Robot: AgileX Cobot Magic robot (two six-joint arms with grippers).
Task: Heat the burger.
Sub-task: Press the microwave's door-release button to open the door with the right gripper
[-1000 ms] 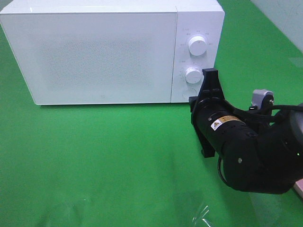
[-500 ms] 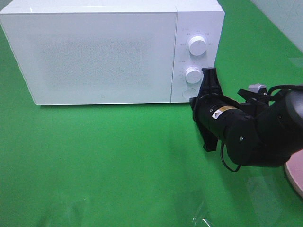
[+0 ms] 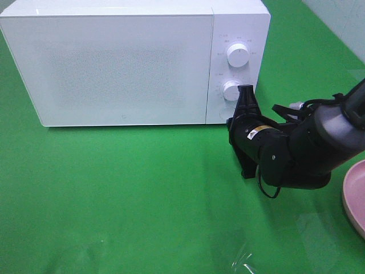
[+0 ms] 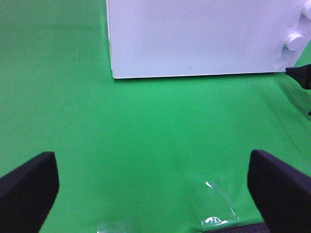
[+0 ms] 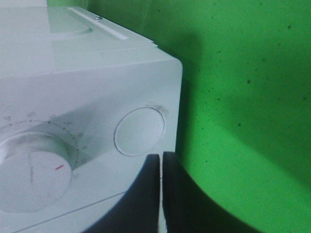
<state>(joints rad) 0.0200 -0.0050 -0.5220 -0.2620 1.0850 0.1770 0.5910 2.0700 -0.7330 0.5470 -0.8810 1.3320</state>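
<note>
White microwave [image 3: 114, 68], door finely dotted; white dial [image 5: 34, 174] with red tick; green surface [image 3: 114, 194]; pink plate [image 3: 356, 197]; black fingers [image 5: 141, 199].

Glossy black arm [image 3: 296, 153], yellow warning sticker [image 3: 251, 133]

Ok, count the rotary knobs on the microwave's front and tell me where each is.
2. The upper knob sits high on the microwave control panel; the lower knob is directly below it, beside the right gripper with shut jaws. None seems hidden.
</note>
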